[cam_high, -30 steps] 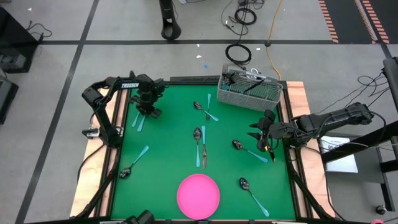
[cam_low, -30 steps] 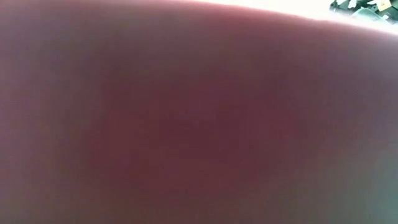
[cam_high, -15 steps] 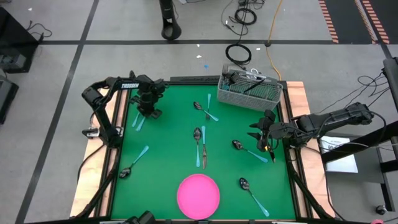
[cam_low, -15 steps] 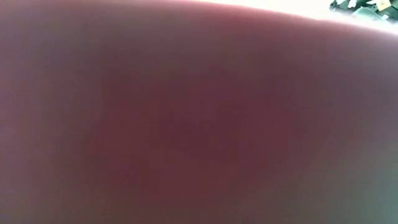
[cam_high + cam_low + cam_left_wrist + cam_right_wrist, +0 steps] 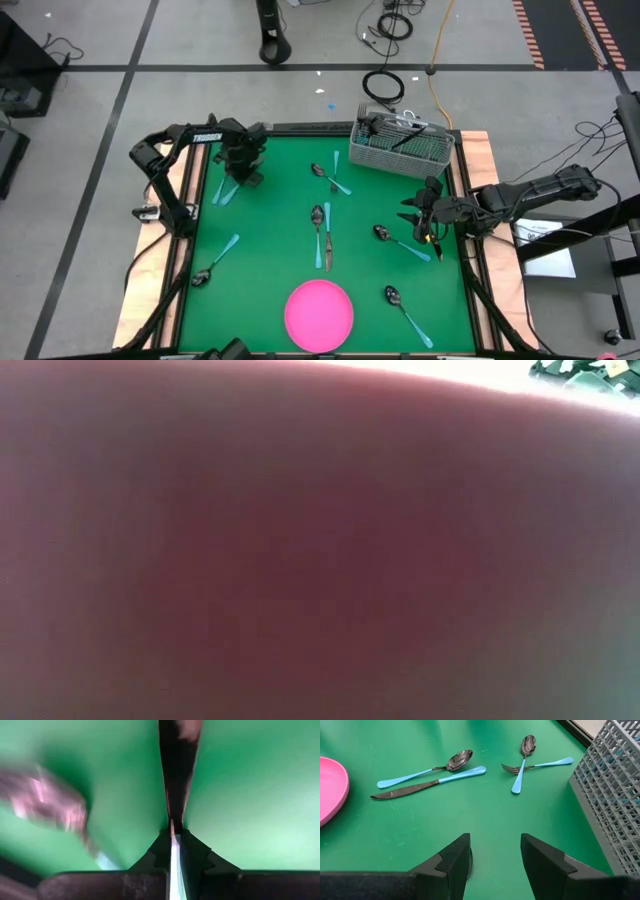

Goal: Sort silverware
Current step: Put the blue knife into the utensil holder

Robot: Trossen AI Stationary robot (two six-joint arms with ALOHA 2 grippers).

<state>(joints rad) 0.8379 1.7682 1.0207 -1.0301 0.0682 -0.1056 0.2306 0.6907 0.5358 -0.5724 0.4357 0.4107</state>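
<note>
My left gripper (image 5: 244,172) stands at the far left of the green mat (image 5: 270,220), pointing down and shut on one piece of silverware, whose dark metal part (image 5: 177,775) reaches out past the fingers. Another blurred piece (image 5: 50,800) lies beside it, its blue handle (image 5: 227,191) showing in the high view. Other blue-handled pieces lie flat on the mat: a crossed spoon and fork (image 5: 522,750), a spoon (image 5: 455,762) beside a knife (image 5: 430,782), and single spoons (image 5: 400,243) (image 5: 405,310) (image 5: 212,265). My right gripper (image 5: 495,860) hangs open by the mat's right edge (image 5: 420,222). My left gripper pinches the thin light-blue handle (image 5: 173,857) of one piece between its two fingers, coming from above and pointing down. The piece runs on past the fingertips (image 5: 195,855), dark metal end outward. Whether that end rests on the mat, I cannot tell.
A grey wire-mesh basket (image 5: 400,150) with utensils in it stands at the far right corner. A round pink plate (image 5: 320,312) sits at the near middle and fills the low view (image 5: 300,560). Bare mat lies between the scattered pieces.
My left gripper has shifted a little toward the middle of the mat, over the two pieces at the far left. My right arm has kept still.
</note>
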